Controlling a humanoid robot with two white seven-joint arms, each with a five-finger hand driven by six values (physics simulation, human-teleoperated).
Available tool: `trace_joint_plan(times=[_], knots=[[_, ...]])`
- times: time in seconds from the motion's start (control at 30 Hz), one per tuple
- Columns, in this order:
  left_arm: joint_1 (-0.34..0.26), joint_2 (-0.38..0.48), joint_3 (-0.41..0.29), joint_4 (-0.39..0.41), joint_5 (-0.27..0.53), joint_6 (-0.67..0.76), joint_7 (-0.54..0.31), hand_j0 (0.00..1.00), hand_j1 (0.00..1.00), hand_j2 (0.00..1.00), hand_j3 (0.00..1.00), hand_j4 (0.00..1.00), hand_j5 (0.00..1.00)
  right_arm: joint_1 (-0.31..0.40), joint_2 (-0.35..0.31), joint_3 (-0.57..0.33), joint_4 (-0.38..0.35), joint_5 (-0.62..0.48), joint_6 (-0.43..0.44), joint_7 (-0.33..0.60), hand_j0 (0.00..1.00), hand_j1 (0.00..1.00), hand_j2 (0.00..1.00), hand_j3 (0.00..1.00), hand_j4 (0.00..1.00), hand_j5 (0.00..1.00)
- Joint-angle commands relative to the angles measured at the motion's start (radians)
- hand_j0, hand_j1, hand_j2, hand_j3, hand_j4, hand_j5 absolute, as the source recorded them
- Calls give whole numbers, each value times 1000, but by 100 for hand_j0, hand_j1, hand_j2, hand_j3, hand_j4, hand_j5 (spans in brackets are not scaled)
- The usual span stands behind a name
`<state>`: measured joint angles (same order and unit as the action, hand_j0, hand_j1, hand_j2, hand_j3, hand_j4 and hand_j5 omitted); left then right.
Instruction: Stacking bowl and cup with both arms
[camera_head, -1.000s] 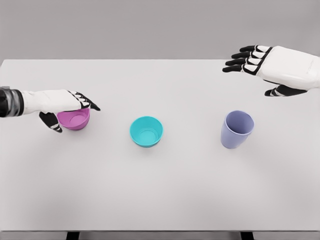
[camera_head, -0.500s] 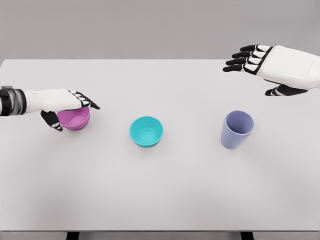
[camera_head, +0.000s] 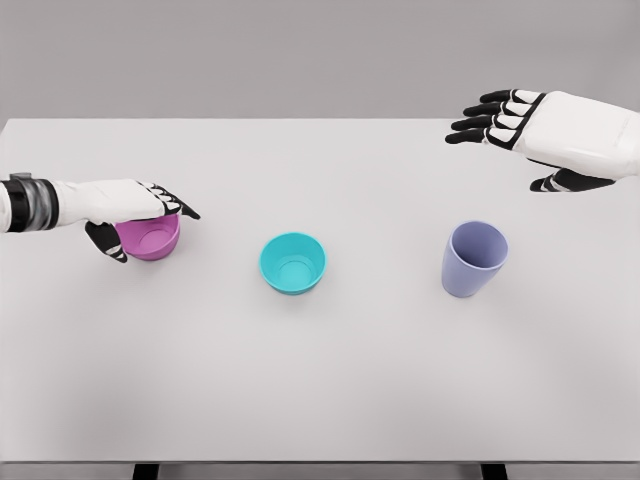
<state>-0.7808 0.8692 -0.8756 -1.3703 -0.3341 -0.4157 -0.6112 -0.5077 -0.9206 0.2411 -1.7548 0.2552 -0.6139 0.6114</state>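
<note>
A pink bowl (camera_head: 155, 241) stands on the white table (camera_head: 320, 380) at the left. My left hand (camera_head: 142, 228) lies over it, its fingers (camera_head: 172, 205) stretched across the far rim and the thumb against the near left side, but it is not shut on the bowl. At the table's middle sits a teal bowl (camera_head: 293, 263), upright and untouched. To the right of it stands a lavender cup (camera_head: 474, 259), upright. My right hand (camera_head: 497, 155) hovers open above the table's far right, well behind the cup, its fingers (camera_head: 478, 124) spread.
Only the two bowls and the cup stand on the white table. Its front edge runs along the bottom of the view, and a grey wall lies behind it.
The left hand has crept a little to the right and up at the pink bowl. Both bowls, the cup and the right hand have stayed where they were.
</note>
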Motion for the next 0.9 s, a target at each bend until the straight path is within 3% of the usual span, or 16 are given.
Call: trace_joint_plan(times=[0.0, 0.17, 0.27, 0.33, 0.57, 0.87], knots=[[0, -1, 0, 2, 3, 2, 0, 100, 100, 100, 100, 100, 100, 0, 0, 0, 0, -5, 3, -1, 100, 100, 100, 100, 100, 100], [2, -2, 0, 2, -8, 2, 0, 96, 96, 96, 96, 96, 96, 0, 0, 0, 0, -5, 3, -1, 100, 100, 100, 100, 100, 100], [2, -4, 0, 2, -6, 0, 0, 81, 81, 81, 81, 81, 81, -2, 0, 0, 0, -5, 3, -1, 100, 100, 100, 100, 100, 100], [3, -4, 0, 2, -6, 0, 0, 78, 78, 78, 78, 78, 78, -2, -1, 0, 0, -5, 3, -1, 100, 100, 100, 100, 100, 100], [-2, 1, 9, -15, 6, 0, 0, 74, 74, 74, 74, 74, 74, -2, 0, 0, 0, -5, 3, -1, 100, 100, 100, 100, 100, 100], [-17, 21, 12, -115, 9, 0, 0, 71, 71, 71, 71, 71, 71, 0, 0, 0, 0, -5, 3, -1, 100, 100, 100, 100, 100, 100]])
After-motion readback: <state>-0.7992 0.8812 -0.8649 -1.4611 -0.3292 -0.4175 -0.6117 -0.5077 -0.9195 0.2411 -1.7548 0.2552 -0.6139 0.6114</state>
